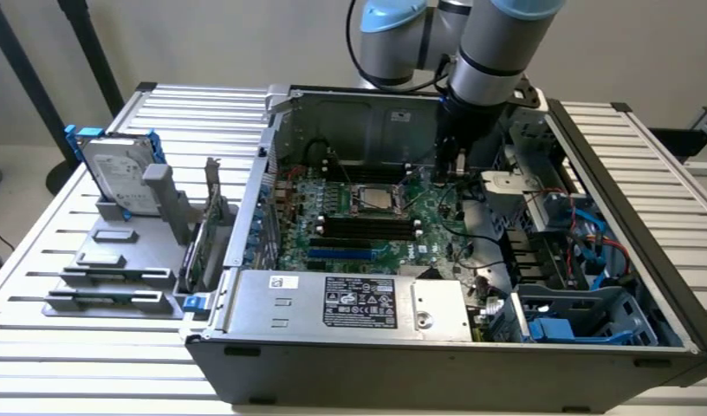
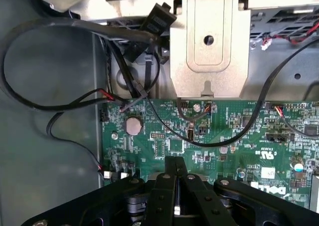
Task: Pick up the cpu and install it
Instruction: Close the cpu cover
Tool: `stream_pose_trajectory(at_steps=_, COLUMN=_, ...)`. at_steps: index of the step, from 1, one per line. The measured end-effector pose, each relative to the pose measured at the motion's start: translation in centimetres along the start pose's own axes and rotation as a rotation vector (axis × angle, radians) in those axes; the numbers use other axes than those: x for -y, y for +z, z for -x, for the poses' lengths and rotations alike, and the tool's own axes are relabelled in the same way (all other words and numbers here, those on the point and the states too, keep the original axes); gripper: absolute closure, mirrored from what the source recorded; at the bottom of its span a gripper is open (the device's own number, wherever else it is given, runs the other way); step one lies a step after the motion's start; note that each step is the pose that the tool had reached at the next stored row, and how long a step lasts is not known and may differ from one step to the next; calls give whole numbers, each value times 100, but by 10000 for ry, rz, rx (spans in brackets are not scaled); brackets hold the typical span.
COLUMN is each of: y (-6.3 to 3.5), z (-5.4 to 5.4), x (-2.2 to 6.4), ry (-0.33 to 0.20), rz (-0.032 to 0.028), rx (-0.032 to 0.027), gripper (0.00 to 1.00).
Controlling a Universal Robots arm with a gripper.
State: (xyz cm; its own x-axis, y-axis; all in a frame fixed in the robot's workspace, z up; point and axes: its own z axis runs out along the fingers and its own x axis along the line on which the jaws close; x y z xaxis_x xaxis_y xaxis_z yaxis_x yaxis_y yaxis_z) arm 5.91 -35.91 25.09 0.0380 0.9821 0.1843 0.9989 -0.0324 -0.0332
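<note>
Beneath the gripper (image 2: 175,162) lies the motherboard (image 2: 169,146) of the computer case (image 1: 330,108). The gripper's fingers are pressed together. The square socket (image 1: 377,201) sits nearby, to the exterior view's left.

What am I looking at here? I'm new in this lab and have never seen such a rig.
This is a robot arm reaching into an open desktop computer case that lies on a slatted table. One picture comes from a camera off to the side; the other from a camera on the arm's wrist, looking past the gripper at the green motherboard. Its fingers look shut with nothing visibly between them. The cpu, a small shiny square, seems to sit in its socket mid-board, to the exterior view's left of the gripper. Outside the case, on the exterior view's left, a hard drive in a blue bracket stands among grey holders.
</note>
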Motion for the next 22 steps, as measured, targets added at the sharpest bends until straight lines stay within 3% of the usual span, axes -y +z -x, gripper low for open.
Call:
stream_pose_trajectory(at_steps=3, y=0, z=0, x=0, ry=91, rz=-495, rx=-30, gripper=89)
stream_pose_trajectory(at_steps=7, y=0, z=0, x=0, ry=214, rz=-1131, rx=-10, gripper=89)
stream_pose_trajectory(at_steps=12, y=0, z=1, x=26, ry=347, rz=-1829, rx=13, gripper=89)
stream_pose_trajectory(at_steps=17, y=3, z=5, x=115, ry=455, rz=-2395, rx=33, gripper=89)
stream_pose_trajectory(at_steps=22, y=12, z=11, x=238, ry=530, rz=-2784, rx=46, gripper=89)
